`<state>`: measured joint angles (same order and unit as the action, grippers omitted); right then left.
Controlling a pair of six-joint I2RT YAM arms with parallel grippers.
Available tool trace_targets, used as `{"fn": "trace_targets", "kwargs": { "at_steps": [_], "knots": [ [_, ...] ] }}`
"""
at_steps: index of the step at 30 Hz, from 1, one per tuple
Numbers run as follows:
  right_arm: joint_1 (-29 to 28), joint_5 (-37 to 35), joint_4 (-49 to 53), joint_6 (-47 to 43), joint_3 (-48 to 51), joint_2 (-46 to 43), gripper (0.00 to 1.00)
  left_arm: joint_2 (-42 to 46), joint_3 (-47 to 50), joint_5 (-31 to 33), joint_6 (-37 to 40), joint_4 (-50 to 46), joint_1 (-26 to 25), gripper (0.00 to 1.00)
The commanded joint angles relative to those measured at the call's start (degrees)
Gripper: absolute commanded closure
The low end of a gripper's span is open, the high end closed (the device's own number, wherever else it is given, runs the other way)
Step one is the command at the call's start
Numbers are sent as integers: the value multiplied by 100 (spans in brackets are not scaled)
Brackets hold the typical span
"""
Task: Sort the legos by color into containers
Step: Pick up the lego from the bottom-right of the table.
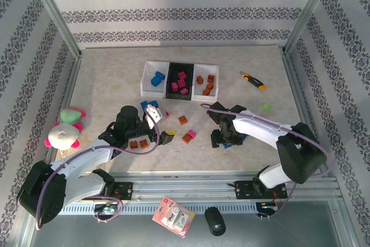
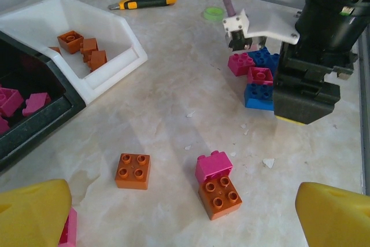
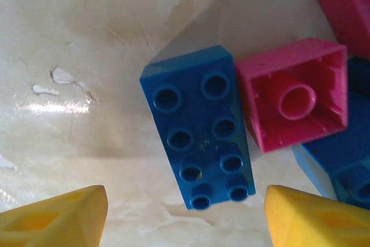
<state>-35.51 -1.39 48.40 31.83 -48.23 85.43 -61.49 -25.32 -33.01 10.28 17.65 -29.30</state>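
Blue lego [image 3: 196,125] (studs up) lies between the right fingers [image 3: 58,218], spread wide.

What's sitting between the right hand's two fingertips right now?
In the right wrist view, a long blue lego lies studs-up between the fingertips of the open right hand, neither touching it; a pink lego sits beside it.

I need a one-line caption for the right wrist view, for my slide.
Open right gripper poised over a long blue brick lying beside an upturned pink brick.

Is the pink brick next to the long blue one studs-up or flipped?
Flipped: pink brick shows its hollow underside and centre tube; blue brick shows studs.
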Motion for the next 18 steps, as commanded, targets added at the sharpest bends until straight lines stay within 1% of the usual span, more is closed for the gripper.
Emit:
{"fn": "trace_targets", "kwargs": {
  "at_steps": [1, 5, 7, 9, 10, 13, 18],
  "knots": [
    [-13, -90, -304, 128, 94, 213, 31, 117, -17, -113, 111, 304, -49, 1],
    [-16, -168, -428, 98, 79, 424, 38, 155, -7, -64, 123, 301, -47, 1],
    [-43, -164, -426, 94, 35, 444, 45, 185, 3, -31, 132, 280, -41, 1],
    [-61, -179, -431, 91, 28, 406, 49, 199, 18, 13, 106, 304, -45, 1],
    [-61, -193, -449, 81, 33, 398, 50, 202, 26, 25, 84, 322, -49, 1],
    [-75, -214, -525, 42, 33, 379, 51, 195, 27, 49, 19, 375, -44, 1],
    [-135, -203, -540, 35, -136, 412, 60, 226, 27, 100, 0, 347, -43, 1]
  ]
}}
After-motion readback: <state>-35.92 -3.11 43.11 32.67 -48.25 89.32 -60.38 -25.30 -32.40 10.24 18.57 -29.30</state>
